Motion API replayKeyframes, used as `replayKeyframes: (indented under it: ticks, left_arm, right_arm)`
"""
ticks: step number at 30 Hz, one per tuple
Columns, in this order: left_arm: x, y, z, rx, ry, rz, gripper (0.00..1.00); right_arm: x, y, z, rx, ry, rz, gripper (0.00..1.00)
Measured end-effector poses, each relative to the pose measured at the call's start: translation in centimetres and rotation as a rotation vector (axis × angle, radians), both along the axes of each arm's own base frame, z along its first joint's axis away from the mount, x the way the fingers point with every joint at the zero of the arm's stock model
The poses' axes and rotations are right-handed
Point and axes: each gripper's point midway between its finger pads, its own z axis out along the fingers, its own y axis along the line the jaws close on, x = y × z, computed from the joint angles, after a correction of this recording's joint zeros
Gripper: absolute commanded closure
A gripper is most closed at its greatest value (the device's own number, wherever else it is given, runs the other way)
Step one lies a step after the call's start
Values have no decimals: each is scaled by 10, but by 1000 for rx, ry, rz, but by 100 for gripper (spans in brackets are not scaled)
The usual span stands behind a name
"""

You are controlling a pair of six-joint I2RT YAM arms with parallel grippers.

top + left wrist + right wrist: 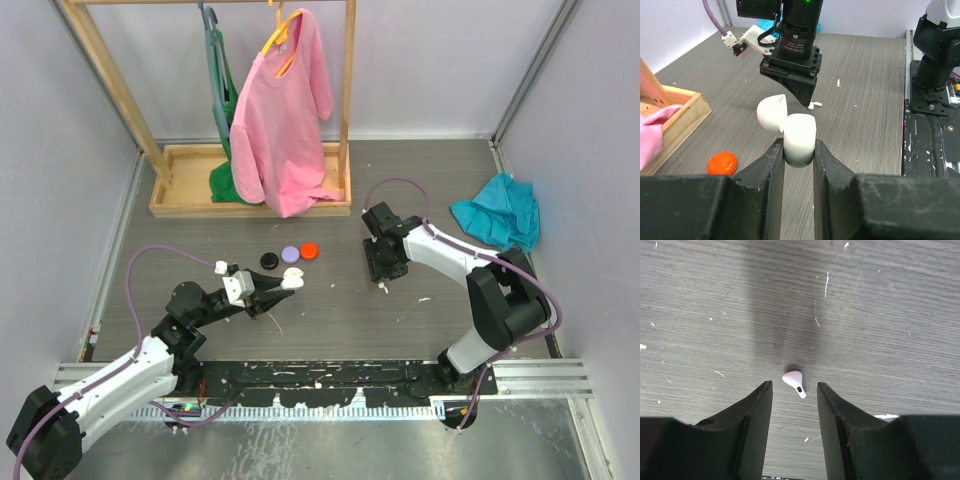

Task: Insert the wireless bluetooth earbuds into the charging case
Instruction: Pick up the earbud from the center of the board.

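Observation:
My left gripper (pixel 799 150) is shut on a white charging case (pixel 800 136), held well above the table with its lid (pixel 771 112) flipped open to the left. From above, the case (pixel 291 280) sits at the left gripper's (pixel 278 288) tip, left of centre. A small white earbud (pixel 793 381) lies on the grey table. My right gripper (pixel 794 384) points down over it, open, one finger on each side and neither touching it. The same earbud (pixel 381 287) lies just under the right gripper (pixel 383 268), and the left wrist view shows the earbud (pixel 814 105) beside that gripper's tip.
Three round cases lie in a row behind the left gripper: black (pixel 268 261), lilac (pixel 290 254), red (pixel 309 250). A wooden clothes rack (pixel 250 190) with a pink shirt (pixel 285 110) stands at the back left. A teal cloth (pixel 497 212) lies at the right.

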Motion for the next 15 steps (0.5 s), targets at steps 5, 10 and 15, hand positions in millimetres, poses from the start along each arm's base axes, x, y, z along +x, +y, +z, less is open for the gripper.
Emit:
replayKeyframes:
  ticks: [5,10,15]
  left_arm:
    - [0,0,-1,1,2,0,100]
    - [0,0,-1,3,4,0,100]
    - [0,0,-1,3,5,0,100]
  right_arm:
    - [3,2,-4,22,10,-10,57]
    - [3,1,-15,20,38,-16,59]
    - [-2,-2,-23,6,67,-18,62]
